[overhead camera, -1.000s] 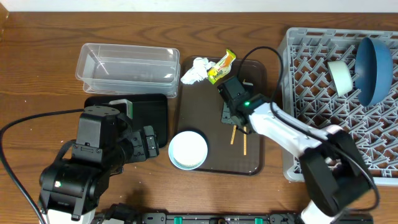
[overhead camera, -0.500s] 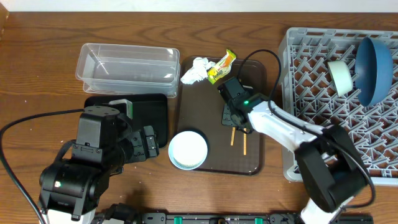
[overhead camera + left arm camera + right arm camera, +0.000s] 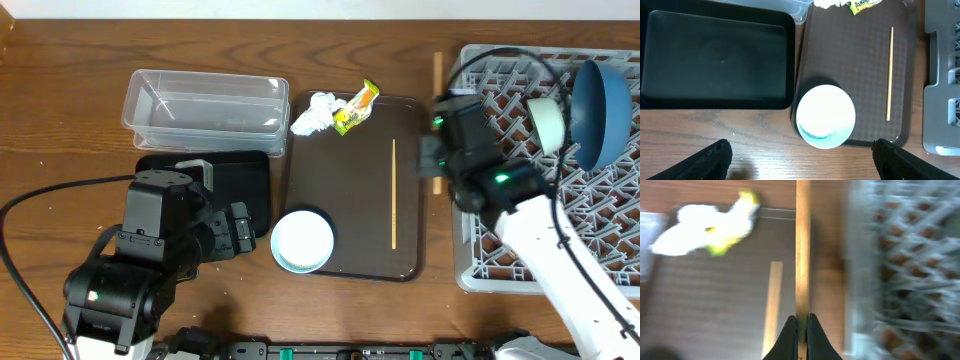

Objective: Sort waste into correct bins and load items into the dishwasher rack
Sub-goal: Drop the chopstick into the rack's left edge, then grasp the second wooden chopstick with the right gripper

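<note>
**Right jaws clamped on one chopstick at the rack's left wall; second chopstick on the tray**

Right arm [image 3: 520, 205]: reaches in over the dishwasher rack [image 3: 520, 262]. The right jaws are closed narrow on the held chopstick [image 3: 437, 120], gripping it near the middle. The stick runs parallel to the rack's left wall, above the strip of tabletop [image 3: 60, 110] between that wall and the brown tray [image 3: 350, 170]. In the right wrist view the stick [image 3: 802, 250] runs straight up from between the fingertips [image 3: 789, 335]. That view is blurred, so the stick's height above the tabletop cannot be told.

Second chopstick [image 3: 394, 195]: lies flat on the tray's right half, lengthwise, apart from the held one.

Left arm [image 3: 150, 250]: sits over the near-left tabletop, covering part of the black tub [image 3: 245, 175]. The left jaws stand wide open and hold nothing; both fingers [image 3: 715, 160] show at the bottom corners of the left wrist view.

Waste: the white tissue [image 3: 312, 112] and the yellow-green wrapper [image 3: 355, 107] touch each other at the tray's far edge. The clear tub [image 3: 205, 100] lies just left of them, with the black tub in front of it.

Dishes: the mint-green bowl [image 3: 302, 240] stands upright at the tray's near-left corner, its rim overlapping the tray edge. The dark-blue bowl [image 3: 600, 110] stands on edge in the rack's far-right part. The white bowl [image 3: 545, 122] is tilted just left of it.
</note>
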